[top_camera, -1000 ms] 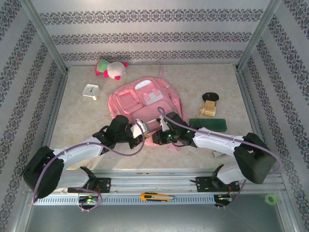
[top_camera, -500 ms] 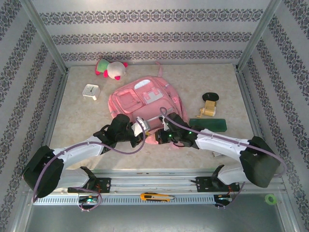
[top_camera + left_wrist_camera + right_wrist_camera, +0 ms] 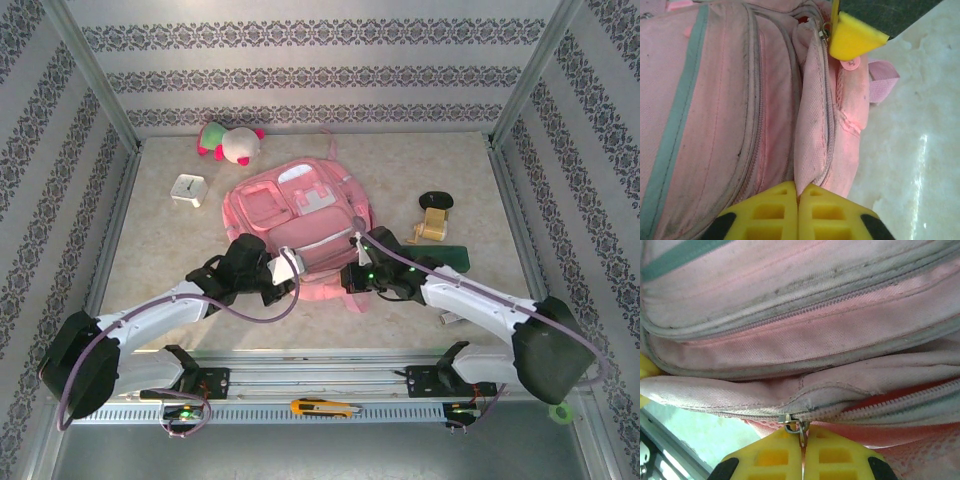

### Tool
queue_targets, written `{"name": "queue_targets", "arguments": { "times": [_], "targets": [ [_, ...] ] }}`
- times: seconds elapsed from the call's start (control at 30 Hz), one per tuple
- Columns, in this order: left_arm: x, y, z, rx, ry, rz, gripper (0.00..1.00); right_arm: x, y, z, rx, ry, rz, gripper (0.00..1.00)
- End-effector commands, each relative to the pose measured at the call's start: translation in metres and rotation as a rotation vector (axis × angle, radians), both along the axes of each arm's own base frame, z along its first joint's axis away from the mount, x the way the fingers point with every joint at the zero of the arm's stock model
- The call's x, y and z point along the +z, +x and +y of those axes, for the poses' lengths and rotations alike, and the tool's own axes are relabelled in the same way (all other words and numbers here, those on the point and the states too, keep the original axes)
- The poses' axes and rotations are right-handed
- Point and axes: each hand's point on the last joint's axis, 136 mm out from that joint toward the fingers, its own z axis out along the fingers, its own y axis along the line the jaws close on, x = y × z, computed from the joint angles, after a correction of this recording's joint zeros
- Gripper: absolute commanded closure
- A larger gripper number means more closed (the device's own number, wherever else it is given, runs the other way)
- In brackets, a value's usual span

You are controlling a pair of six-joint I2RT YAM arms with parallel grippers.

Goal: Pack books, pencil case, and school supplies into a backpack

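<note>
Mid-table, the large pink fabric backpack (image 3: 300, 215) is being pinched by the closed left gripper (image 3: 799, 192), its metal zipper pull (image 3: 799, 429) by the closed right gripper (image 3: 802, 442), the flat dark green pencil case (image 3: 452, 257) being half-hidden by that arm.

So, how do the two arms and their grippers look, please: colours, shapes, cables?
The left arm and the right arm have white shell segments joined by bulky black joints, and a purple cable loops along each. The left gripper and the right gripper have bright yellow fingers with rectangular recesses moulded in, on black mounts. A small green light glows near the right wrist.
</note>
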Motion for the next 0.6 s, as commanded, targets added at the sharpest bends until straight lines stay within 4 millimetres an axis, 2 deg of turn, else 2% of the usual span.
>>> {"name": "queue_targets", "arguments": {
  "times": [0.0,0.1,0.17,0.27,0.43,0.57],
  "targets": [
    [0.017,-0.002,-0.008,-0.053,-0.035,0.016,0.5,-0.018,-0.003,-0.004,0.034,-0.043,0.036,1.0],
    [0.023,0.005,-0.021,-0.053,-0.048,-0.015,0.33,-0.019,-0.003,0.002,0.069,-0.034,0.04,1.0],
    [0.024,0.012,-0.029,-0.048,-0.044,-0.039,0.29,-0.02,-0.004,0.005,0.086,-0.029,0.045,1.0],
    [0.015,0.015,-0.043,-0.079,-0.025,-0.022,0.25,-0.019,-0.005,0.007,0.103,-0.023,0.049,1.0],
    [-0.011,0.023,-0.056,-0.1,0.013,-0.002,0.24,-0.021,-0.008,0.008,0.119,-0.013,0.058,1.0],
    [-0.033,0.039,-0.05,-0.021,0.08,-0.015,0.33,-0.019,-0.011,0.007,0.127,-0.002,0.065,1.0]
  ]
}}
